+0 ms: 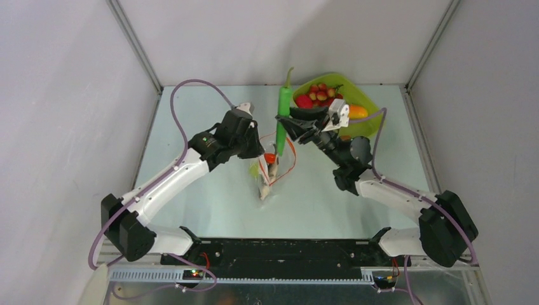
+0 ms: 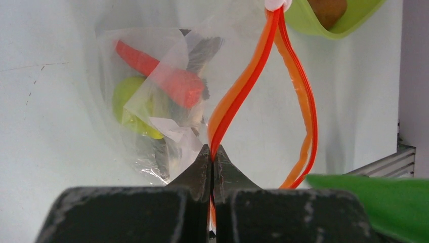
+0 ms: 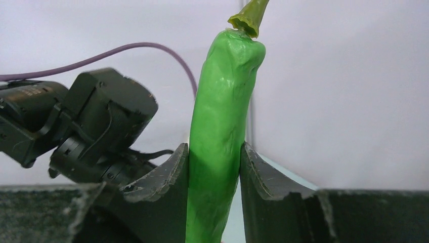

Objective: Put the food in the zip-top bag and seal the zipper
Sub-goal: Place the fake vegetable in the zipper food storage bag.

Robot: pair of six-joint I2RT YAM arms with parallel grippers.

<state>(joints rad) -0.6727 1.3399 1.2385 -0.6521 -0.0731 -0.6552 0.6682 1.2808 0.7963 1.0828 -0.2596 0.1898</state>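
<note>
While left fingers (image 2: 195, 176) pinch the orange zipper (image 2: 242, 88), right fingers (image 3: 163, 195) clamp a seemingly upright green chili pepper (image 3: 222, 116).

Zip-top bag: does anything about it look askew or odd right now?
Somewhat. The zip-top bag is crumpled, its plastic folded over the food inside, and the zipper bows apart into a loop, one strip pinched by the left end effector. No tear or spill shows.
</note>
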